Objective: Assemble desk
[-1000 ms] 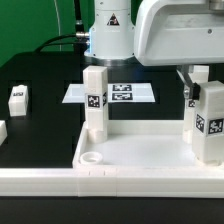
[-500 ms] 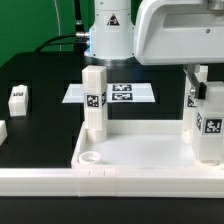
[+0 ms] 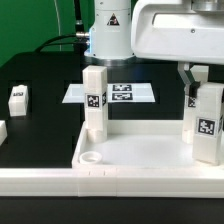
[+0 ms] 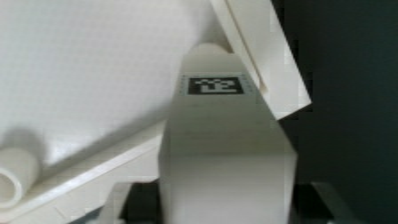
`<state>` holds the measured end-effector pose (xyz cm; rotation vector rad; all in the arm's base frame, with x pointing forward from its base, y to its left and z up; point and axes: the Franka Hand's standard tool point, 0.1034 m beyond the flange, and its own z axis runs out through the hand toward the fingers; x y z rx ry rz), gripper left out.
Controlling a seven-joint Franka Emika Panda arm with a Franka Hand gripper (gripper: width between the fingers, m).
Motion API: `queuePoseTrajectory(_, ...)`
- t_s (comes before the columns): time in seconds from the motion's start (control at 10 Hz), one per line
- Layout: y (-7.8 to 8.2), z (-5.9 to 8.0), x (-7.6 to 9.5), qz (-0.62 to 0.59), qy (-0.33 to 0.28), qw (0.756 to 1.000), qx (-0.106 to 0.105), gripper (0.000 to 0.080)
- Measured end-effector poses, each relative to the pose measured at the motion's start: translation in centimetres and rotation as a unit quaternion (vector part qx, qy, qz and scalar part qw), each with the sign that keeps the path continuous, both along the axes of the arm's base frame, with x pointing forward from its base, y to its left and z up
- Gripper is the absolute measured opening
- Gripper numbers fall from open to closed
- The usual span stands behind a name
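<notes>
The white desk top [image 3: 140, 150] lies at the front, a rimmed tray with a round socket [image 3: 90, 157] in its near corner. One tagged leg [image 3: 95, 100] stands upright at the tray's far corner on the exterior view's left. A second tagged leg [image 3: 208, 125] stands upright over the tray's right side. My gripper [image 3: 201, 82] is shut on that leg's upper end. In the wrist view this leg [image 4: 222, 130] fills the gap between the dark fingers [image 4: 139, 200], touching both. The tray floor [image 4: 89, 70] lies beneath. I cannot see whether the leg's foot sits in a socket.
Another loose leg [image 3: 18, 98] lies on the black table at the exterior view's left, with part of another white piece [image 3: 2, 130] at the edge. The marker board [image 3: 120, 93] lies behind the tray, in front of the arm's base. A low white rail [image 3: 60, 183] runs along the front.
The fingers have closed in onto the right-hand leg. The hand sits at about the same height in the exterior view. The other parts have not moved.
</notes>
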<state>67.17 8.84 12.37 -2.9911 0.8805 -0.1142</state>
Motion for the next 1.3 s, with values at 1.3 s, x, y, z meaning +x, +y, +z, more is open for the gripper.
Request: queuePoseTrajectory(1.3, -0.39, -0.26, -0.37, -0.392, 0.005, 0.92, 0.031, 0.0537)
